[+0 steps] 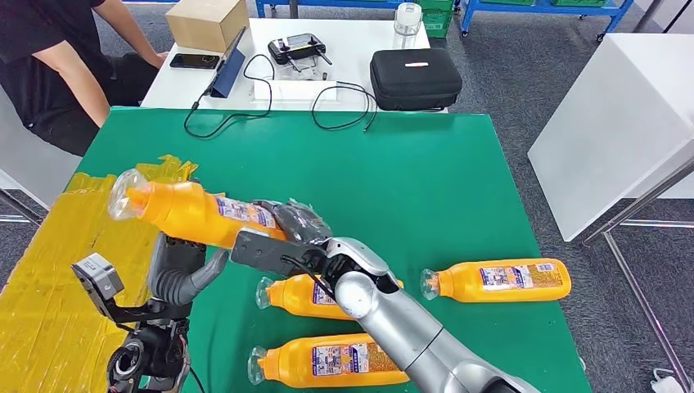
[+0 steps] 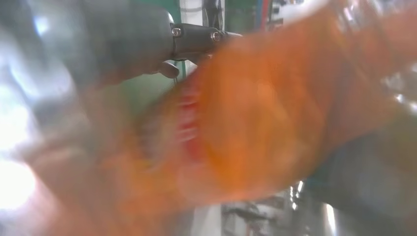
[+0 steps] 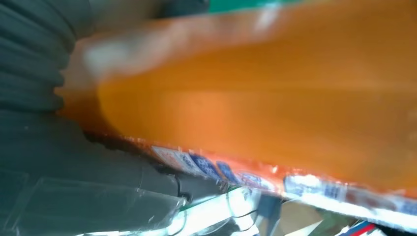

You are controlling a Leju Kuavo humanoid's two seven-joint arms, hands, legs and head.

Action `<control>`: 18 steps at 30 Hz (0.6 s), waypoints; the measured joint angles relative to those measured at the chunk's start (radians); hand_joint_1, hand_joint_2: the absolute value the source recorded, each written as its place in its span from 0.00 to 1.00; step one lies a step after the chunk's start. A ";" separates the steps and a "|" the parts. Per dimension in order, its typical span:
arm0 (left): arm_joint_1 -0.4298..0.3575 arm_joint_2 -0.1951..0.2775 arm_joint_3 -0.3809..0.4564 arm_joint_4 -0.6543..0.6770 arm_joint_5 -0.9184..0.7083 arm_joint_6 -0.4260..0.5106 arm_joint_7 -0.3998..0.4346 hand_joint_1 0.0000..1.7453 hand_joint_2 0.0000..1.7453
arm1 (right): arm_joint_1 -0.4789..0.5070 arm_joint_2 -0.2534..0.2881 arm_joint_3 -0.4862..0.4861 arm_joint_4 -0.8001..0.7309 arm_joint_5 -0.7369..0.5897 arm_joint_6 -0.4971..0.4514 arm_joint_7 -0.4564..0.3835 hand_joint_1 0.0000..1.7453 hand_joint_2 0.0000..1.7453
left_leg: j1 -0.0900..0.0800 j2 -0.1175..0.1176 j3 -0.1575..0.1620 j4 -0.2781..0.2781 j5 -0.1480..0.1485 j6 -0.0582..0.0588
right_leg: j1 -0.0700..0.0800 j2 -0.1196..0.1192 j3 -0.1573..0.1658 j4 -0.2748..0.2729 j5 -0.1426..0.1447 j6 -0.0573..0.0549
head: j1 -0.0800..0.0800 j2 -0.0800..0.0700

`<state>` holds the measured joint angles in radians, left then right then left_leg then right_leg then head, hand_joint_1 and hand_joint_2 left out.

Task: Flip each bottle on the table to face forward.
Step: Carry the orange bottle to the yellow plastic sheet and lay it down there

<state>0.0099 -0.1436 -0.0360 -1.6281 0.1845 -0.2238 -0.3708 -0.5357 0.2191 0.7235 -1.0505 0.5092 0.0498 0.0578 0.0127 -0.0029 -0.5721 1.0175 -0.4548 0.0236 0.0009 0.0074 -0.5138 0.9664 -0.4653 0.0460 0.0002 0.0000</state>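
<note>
- Your right hand (image 1: pixel 296 223) is holding the raised bottle (image 1: pixel 192 211) in its fingers, above the tabletop (image 1: pixel 393 164).
- Your left hand (image 1: pixel 182 274) is waiting open close by; keep turning slowly.

Held bottle label: I saw a printed label on the held bottle (image 1: pixel 196 213), with blue and red marks, but no word I could read.
Same label, right wrist view: I saw blue characters in a row on the held bottle (image 3: pixel 255 128), too blurred to read.
Right bottle label: the right bottle (image 1: pixel 499 281) on the green table (image 1: pixel 409 180) carried a white-and-blue panel; I could not make out the text.
Front bottle label: the front bottle (image 1: pixel 335 361) showed a similar panel, unreadable.
Middle bottle label: the middle bottle (image 1: pixel 299 296) was partly hidden and gave me nothing legible.
Black case: the black case (image 1: pixel 416 78) bore a small white tag with no text I could read.
</note>
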 joint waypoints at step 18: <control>0.063 0.002 0.064 -0.015 -0.028 0.032 -0.034 0.37 1.00 | 0.028 -0.028 0.184 -0.108 0.061 0.003 0.025 1.00 1.00 | -0.001 0.000 -0.002 0.000 0.000 0.000 | -0.001 0.000 -0.002 0.000 0.000 0.000 | 0.000 0.000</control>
<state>0.0727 -0.1415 0.0279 -1.6427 0.1560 -0.1918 -0.4050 -0.5076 0.1906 0.9073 -1.1585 0.5707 0.0524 0.0828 0.0120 -0.0026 -0.5738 1.0174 -0.4546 0.0234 -0.0002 0.0077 -0.5160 0.9669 -0.4654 0.0459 0.0004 0.0000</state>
